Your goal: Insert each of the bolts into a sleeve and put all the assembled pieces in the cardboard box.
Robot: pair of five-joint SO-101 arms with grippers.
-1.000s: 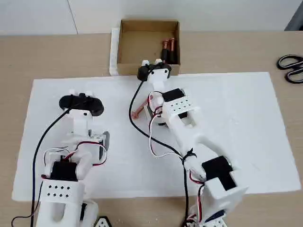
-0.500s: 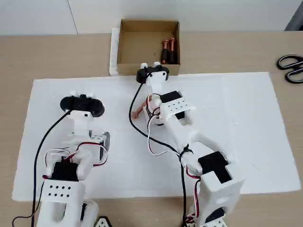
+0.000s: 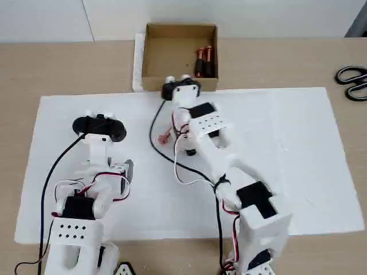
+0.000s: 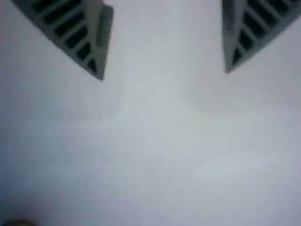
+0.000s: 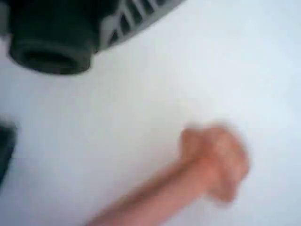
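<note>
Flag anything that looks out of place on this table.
A bare copper bolt by the right arm, over the white sheet, is not yet assembled, while assembled pieces lie in the cardboard box. Scissors at the right edge of the table seem unrelated to the job.

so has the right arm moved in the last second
Yes. In the high view the right arm has swung a little to the left along the front wall of the cardboard box.
</note>
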